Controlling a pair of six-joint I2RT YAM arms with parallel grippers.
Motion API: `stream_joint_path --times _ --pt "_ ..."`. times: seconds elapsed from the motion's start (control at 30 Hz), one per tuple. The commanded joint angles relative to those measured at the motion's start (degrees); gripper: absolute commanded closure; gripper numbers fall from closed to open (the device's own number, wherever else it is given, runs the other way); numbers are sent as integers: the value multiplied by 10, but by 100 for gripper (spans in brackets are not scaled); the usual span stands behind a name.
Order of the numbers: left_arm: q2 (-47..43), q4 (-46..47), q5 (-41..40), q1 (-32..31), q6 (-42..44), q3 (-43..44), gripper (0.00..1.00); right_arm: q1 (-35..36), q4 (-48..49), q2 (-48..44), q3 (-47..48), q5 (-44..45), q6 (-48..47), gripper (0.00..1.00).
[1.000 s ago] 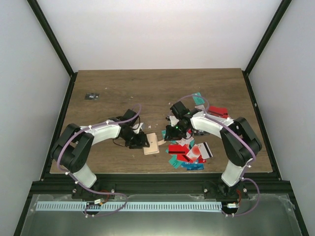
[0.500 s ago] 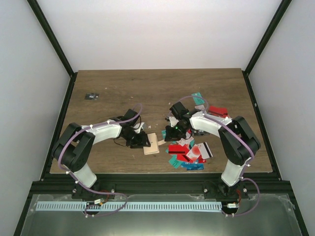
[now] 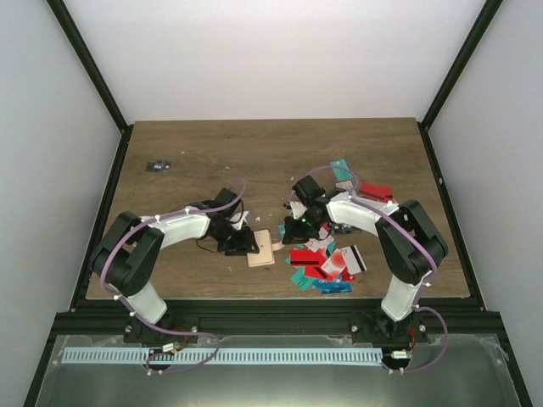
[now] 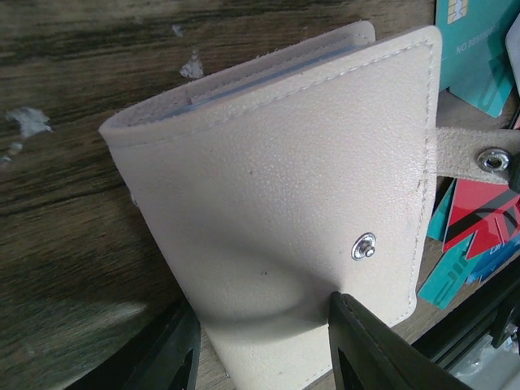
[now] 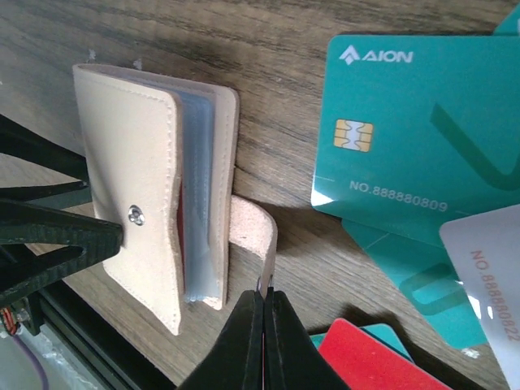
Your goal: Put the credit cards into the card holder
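- Card holder (image 3: 261, 248) lies on the tabletop (image 3: 254, 153) betw. the two arms. The credit cards (image 3: 327, 259) are heaped just beside it on the right-arm side, w/ a few more strewn beyond.
- Left fingers (image 3: 242, 246): part-open, clamped across one end of the holder's cover. The leather dents betw. them, so it reads as a real grip.
- Right fingers (image 5: 264, 321): shut tight, tips meeting on the end of the tab (image 5: 252, 223) that loops out from behind the holder. Looks like a pinch on the thin strap.
- Step in hand, my read: spread the holder so a pocket shows for the 1st card.
- Doing it well:
  - Left should pin the cover firmly w/o crushing the clear sleeves (image 5: 199, 187).
  - Right should draw the tab away from the holder in a slow arc, so the flap swings rather than the whole holder dragging.
  - The tab hangs free of the stud (image 4: 363, 245), so no unsnapping needed.
  - Mind the teal card (image 5: 414, 130) just beside the holder; a wide swing could shove it.
- Hard to make out:
  - Red sliver betw. the sleeves may be a card inside; can't confirm.
  - Tab's far end is cut off in the left wrist view.
  - How much strap sits betw. the right tips isn't visible.
  - Lower cards in the heap are covered, so no count.
  - Small dark object (image 3: 158, 165) well apart from the holder is too tiny to ID.
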Motion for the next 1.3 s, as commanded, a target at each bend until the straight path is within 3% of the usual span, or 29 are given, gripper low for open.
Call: stream_joint_path --times 0.0,1.27 --pt "12 5 -11 -6 2 0 55 1 6 0 27 -32 5 99" --pt "26 11 -18 -20 -11 16 62 58 -32 87 113 -72 8 99"
